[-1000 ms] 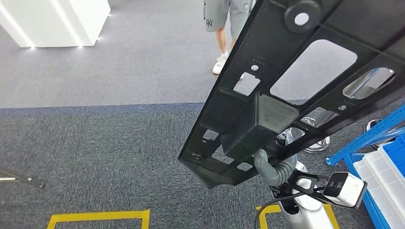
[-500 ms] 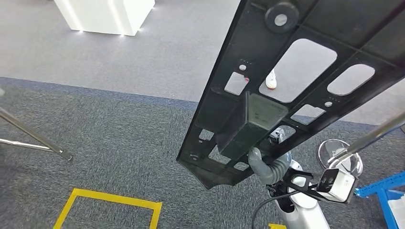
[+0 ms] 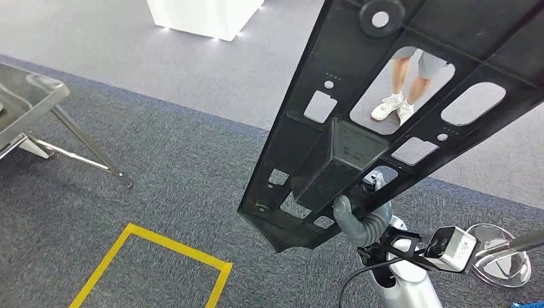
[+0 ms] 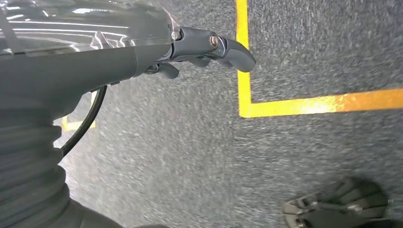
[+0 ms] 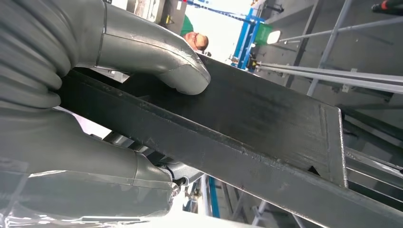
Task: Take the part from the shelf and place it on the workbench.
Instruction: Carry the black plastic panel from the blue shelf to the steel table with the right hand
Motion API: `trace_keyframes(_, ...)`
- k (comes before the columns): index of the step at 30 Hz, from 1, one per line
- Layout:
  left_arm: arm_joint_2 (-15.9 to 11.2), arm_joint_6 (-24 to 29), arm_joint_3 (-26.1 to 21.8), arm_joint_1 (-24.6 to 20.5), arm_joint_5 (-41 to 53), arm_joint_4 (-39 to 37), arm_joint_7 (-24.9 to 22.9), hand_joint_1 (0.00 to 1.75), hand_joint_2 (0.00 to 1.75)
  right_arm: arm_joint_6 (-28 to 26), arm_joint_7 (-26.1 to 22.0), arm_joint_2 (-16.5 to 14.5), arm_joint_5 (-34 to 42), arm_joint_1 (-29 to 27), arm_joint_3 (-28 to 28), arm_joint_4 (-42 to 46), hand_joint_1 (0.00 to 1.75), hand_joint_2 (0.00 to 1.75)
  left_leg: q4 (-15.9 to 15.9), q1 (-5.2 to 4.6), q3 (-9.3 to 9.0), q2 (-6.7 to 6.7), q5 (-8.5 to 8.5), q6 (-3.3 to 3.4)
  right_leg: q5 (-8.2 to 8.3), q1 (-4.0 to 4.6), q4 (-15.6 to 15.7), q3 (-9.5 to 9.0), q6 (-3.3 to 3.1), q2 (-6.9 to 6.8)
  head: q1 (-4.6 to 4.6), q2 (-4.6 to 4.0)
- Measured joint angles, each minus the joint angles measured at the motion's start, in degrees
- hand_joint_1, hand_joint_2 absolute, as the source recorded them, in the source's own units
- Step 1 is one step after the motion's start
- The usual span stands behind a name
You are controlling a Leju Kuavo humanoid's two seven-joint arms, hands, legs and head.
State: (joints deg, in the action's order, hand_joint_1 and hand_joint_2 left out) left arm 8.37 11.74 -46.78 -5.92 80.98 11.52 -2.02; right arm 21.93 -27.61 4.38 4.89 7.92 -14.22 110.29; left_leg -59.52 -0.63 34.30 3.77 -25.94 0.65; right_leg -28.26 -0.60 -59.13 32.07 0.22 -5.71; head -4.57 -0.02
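Grey carpet below, right hand (image 3: 360,221) gripping black part (image 3: 359,122) held up in front, left hand (image 4: 190,47) empty, fingers apart

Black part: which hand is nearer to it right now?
Right. The right hand grips the black part at its lower end, thumb and fingers clamping its edge. The left hand hangs over the carpet, holding nothing.

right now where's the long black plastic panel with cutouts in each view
Head view: long black plastic panel with cutouts slants from upper right to lower centre.
Left wrist view: not in it.
Right wrist view: its dark edge crosses the frame diagonally.
Shared landmark: right robot hand gripping it.
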Motion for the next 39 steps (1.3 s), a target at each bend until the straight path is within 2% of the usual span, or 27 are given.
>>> trace_keyframes(2,-0.01,-0.16,0.1,-0.27,0.03,0.0,0.24,0.0,1.75,-0.03,-0.1,-0.01,-0.2,-0.36,0.06,0.14,1.68,1.75,0.37,-0.12,0.08,-1.05,0.1,0.59,-0.1,0.06,0.18,-0.25,0.59,-0.91,-0.01,0.0)
trace_keyframes(4,0.13,-0.26,0.17,-0.29,0.11,0.0,0.14,0.0,1.75,-0.01,-0.16,-0.01,-0.42,-0.6,0.06,0.33,1.68,1.75,1.1,0.18,-0.22,-2.24,0.53,1.1,-1.05,-0.14,-0.72,-0.14,1.22,0.87,-0.01,0.0)
trace_keyframes(6,0.34,-0.31,0.22,-0.39,0.2,0.0,-0.1,0.0,1.75,0.0,-0.27,-0.01,-0.55,-0.91,0.07,0.54,1.68,1.75,1.59,0.46,-0.51,-3.37,0.89,1.53,-4.06,-0.3,-5.77,2.16,1.52,4.14,0.0,0.0)
trace_keyframes(8,0.48,-0.35,0.24,-0.43,0.26,0.0,-0.33,0.0,1.75,0.01,-0.32,-0.01,-0.56,-1.32,0.08,0.59,1.68,1.75,1.54,0.49,-0.47,-4.74,0.95,1.76,-7.1,-0.29,-13.24,6.0,1.57,5.34,0.0,0.0)
trace_keyframes(9,0.52,-0.37,0.25,-0.34,0.31,0.0,-0.42,0.0,1.75,0.02,-0.3,0.0,-0.56,-1.49,0.08,0.58,1.68,1.75,1.47,0.49,-0.48,-5.53,0.92,1.78,-7.26,-0.3,-15.32,7.22,1.61,5.44,0.0,0.0)
trace_keyframes(10,0.55,-0.38,0.25,-0.22,0.37,0.0,-0.5,0.0,1.75,0.03,-0.3,0.01,-0.56,-1.59,0.08,0.57,1.68,1.75,1.35,0.53,-0.5,-6.36,0.87,1.74,-6.29,-0.35,-15.3,7.48,1.65,5.5,0.0,0.0)
trace_keyframes(11,0.56,-0.38,0.25,-0.11,0.43,0.0,-0.6,0.0,1.75,0.05,-0.3,0.01,-0.56,-1.62,0.08,0.58,1.68,1.75,1.2,0.6,-0.55,-7.2,0.8,1.64,-4.35,-0.45,-13.04,6.66,1.68,5.66,0.0,0.0)
trace_keyframes(12,0.56,-0.38,0.25,-0.01,0.49,0.0,-0.7,0.0,1.75,0.09,-0.3,0.01,-0.56,-1.63,0.09,0.58,1.68,1.75,0.99,0.68,-0.56,-8.02,0.68,1.47,-1.95,-0.64,-9.18,5.06,1.71,6.36,0.0,0.0)
trace_keyframes(14,0.57,-0.38,0.25,0.03,0.55,0.0,-0.91,0.0,1.75,0.18,-0.32,0.01,-0.56,-1.67,0.12,0.59,1.68,1.75,0.42,0.66,-0.23,-9.55,0.43,0.94,0.7,-1.04,-2.59,2.28,1.64,8.85,-0.01,0.0)
trace_keyframes(16,0.57,-0.38,0.25,0.16,0.6,0.0,-1.06,0.0,1.75,0.22,-0.32,0.02,-0.55,-1.76,0.2,0.58,1.68,1.75,0.18,0.73,0.32,-10.84,0.47,0.27,0.77,-1.02,-0.64,1.57,1.24,9.99,-0.01,0.0)
trace_keyframes(17,0.56,-0.38,0.25,0.32,0.61,0.0,-1.13,0.0,1.75,0.24,-0.34,0.03,-0.54,-1.76,0.24,0.59,1.68,1.75,0.24,0.86,0.55,-11.48,0.57,-0.1,0.86,-1.0,-0.46,1.52,0.87,9.45,-0.02,0.0)
trace_keyframes(18,0.51,-0.37,0.25,0.5,0.61,0.0,-1.19,0.0,1.75,0.26,-0.35,0.03,-0.52,-1.7,0.26,0.58,1.68,1.75,0.16,0.94,0.66,-11.38,0.52,-0.43,0.92,-0.97,-0.25,1.37,0.48,8.76,-0.01,0.0)
trace_keyframes(20,0.42,-0.33,0.25,0.71,0.64,0.0,-1.31,0.0,1.75,0.33,-0.44,0.02,-0.43,-1.55,0.27,0.57,1.68,1.75,-2.32,0.83,1.83,-8.87,-0.97,-1.06,0.94,-1.03,0.16,0.94,-0.38,7.28,-0.02,0.0)
trace_keyframes(22,0.32,-0.29,0.25,0.61,0.72,0.0,-1.37,0.0,1.75,0.45,-0.52,0.01,-0.26,-1.49,0.3,0.56,1.68,1.75,-9.05,0.8,5.05,-5.64,-4.31,-1.52,0.74,-0.8,0.26,0.68,-0.94,5.62,-0.03,0.0)
trace_keyframes(24,0.26,-0.29,0.25,0.55,0.79,0.0,-1.37,0.0,1.75,0.58,-0.55,0.01,-0.17,-1.51,0.32,0.52,1.68,1.75,-15.37,0.94,8.28,-4.78,-6.5,-1.8,0.52,-0.59,0.24,0.56,-1.11,3.91,-0.02,0.0)
trace_keyframes(25,0.23,-0.29,0.25,0.58,0.8,0.0,-1.36,0.0,1.75,0.62,-0.55,0.01,-0.17,-1.51,0.32,0.5,1.68,1.75,-15.84,0.96,8.54,-4.66,-6.09,-1.82,0.4,-0.55,0.23,0.46,-1.09,3.12,-0.02,0.0)
trace_keyframes(26,0.2,-0.3,0.25,0.62,0.82,0.0,-1.33,0.0,1.75,0.64,-0.55,0.01,-0.18,-1.51,0.32,0.49,1.68,1.75,-14.04,0.95,7.61,-4.44,-4.69,-1.75,0.26,-0.53,0.23,0.28,-1.02,2.37,-0.02,0.0)
trace_keyframes(27,0.18,-0.31,0.26,0.64,0.86,0.0,-1.29,0.0,1.75,0.63,-0.55,0.0,-0.2,-1.5,0.32,0.49,1.68,1.75,-10.29,0.89,5.62,-3.8,-2.65,-1.54,0.08,-0.51,0.22,0.02,-0.91,1.66,-0.02,0.0)
trace_keyframes(29,0.07,-0.31,0.28,0.46,0.91,0.02,-1.13,0.0,1.75,0.59,-0.55,-0.02,-0.28,-1.46,0.32,0.49,1.68,1.75,-2.68,0.3,1.65,-0.9,-0.05,-0.69,-0.31,-0.26,0.21,-0.46,-0.51,0.44,-0.02,0.0)
trace_keyframes(30,0.01,-0.33,0.29,0.29,0.92,0.02,-1.03,0.0,1.75,0.57,-0.53,-0.03,-0.35,-1.44,0.32,0.48,1.68,1.75,-0.55,-0.05,0.64,0.11,0.38,-0.21,-0.46,-0.12,0.21,-0.61,-0.25,-0.12,-0.02,0.0)
trace_keyframes(31,-0.04,-0.35,0.29,0.13,0.92,0.03,-0.95,0.0,1.75,0.55,-0.5,-0.04,-0.43,-1.43,0.32,0.46,1.68,1.75,0.19,-0.35,0.42,0.49,0.23,0.22,-0.56,0.01,0.27,-0.71,0.04,-0.7,-0.02,0.0)
trace_keyframes(33,-0.05,-0.44,0.3,-0.04,0.87,0.02,-0.85,0.0,1.75,0.6,-0.43,-0.1,-0.54,-1.37,0.32,0.43,1.68,1.75,0.65,-0.28,0.45,-1.01,0.5,0.9,-0.79,0.08,0.41,-1.0,0.63,-1.71,-0.03,0.0)
trace_keyframes(34,-0.02,-0.49,0.31,-0.06,0.85,0.03,-0.85,0.0,1.75,0.65,-0.39,-0.14,-0.58,-1.29,0.31,0.4,1.68,1.75,1.0,-0.11,0.3,-1.73,0.71,1.24,-1.26,-0.01,0.03,-1.01,0.91,-1.01,-0.02,0.0)
trace_keyframes(36,0.08,-0.54,0.32,-0.23,0.78,0.03,-0.88,0.0,1.75,0.77,-0.38,-0.19,-0.6,-1.14,0.29,0.34,1.68,1.75,1.59,0.23,-0.02,-3.03,1.12,1.88,-3.72,-0.27,-3.76,0.57,1.25,2.23,-0.01,0.0)
trace_keyframes(37,0.15,-0.55,0.32,-0.36,0.73,0.04,-0.88,0.0,1.75,0.87,-0.34,-0.19,-0.63,-1.12,0.28,0.25,1.68,1.75,1.63,0.2,-0.01,-3.7,1.18,2.07,-5.5,-0.33,-7.42,2.37,1.31,4.03,-0.01,0.0)
trace_keyframes(38,0.2,-0.55,0.32,-0.48,0.67,0.04,-0.89,0.0,1.75,0.97,-0.33,-0.19,-0.64,-1.12,0.28,0.14,1.68,1.75,1.58,0.19,0.02,-4.45,1.2,2.19,-7.06,-0.35,-11.36,4.45,1.36,4.95,-0.01,0.0)
trace_keyframes(39,0.24,-0.55,0.32,-0.53,0.61,0.04,-0.89,0.0,1.75,1.05,-0.29,-0.19,-0.66,-1.13,0.28,-0.02,1.68,1.75,1.5,0.18,0.02,-5.29,1.18,2.22,-7.8,-0.33,-14.42,6.18,1.43,5.35,-0.01,0.0)
